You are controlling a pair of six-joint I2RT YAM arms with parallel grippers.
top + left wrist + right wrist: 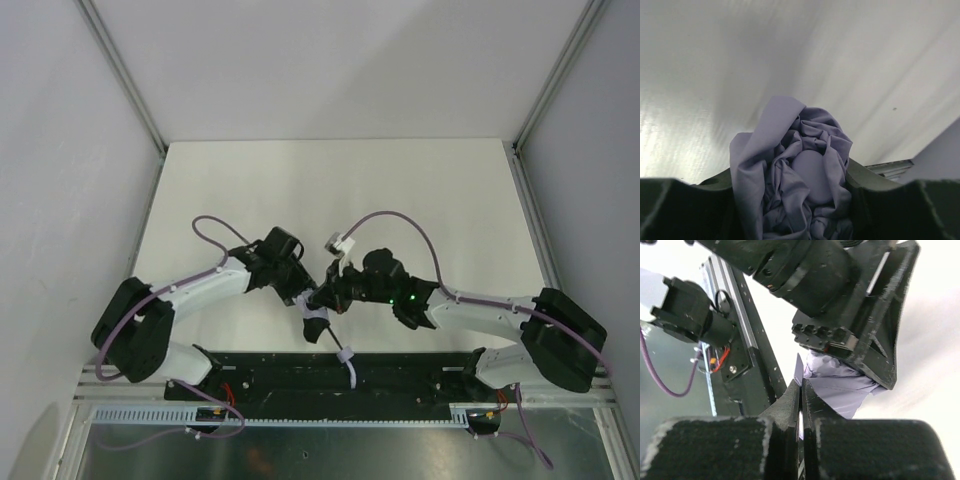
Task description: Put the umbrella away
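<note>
The umbrella (805, 170) is held off the surface (300, 190), approx. midway along its near edge, btwn the two arms. Its lavender-grey canopy is seen in the left wrist view as a loose, crumpled bundle, not rolled tight. A thin dark shaft (335, 342) appears to run from the bundle toward the near edge, over the black base rail (290, 375).

The left gripper (303, 298) is part-spread and clamped round the bunched fabric, w/ a finger (880, 200) on either side of the bundle. The right gripper (800, 390) is pressed together; a thin flap of canopy is seen rising from its tips, so it is judged to be pinching a fabric edge only, not the shaft. The two grippers are just beside each other, almost touching.

Risks, as judged from here:
- The thin flap could be pulled out of the right gripper if tension is applied, since very little cloth is caught.
- The bundle could be let unfurl if the left gripper is eased, as nothing ties the folds.
- A gripper-to-gripper knock is likely w/ any small misaligned move.
- The shaft end could be caught on the base rail if lowered or swung.
</note>
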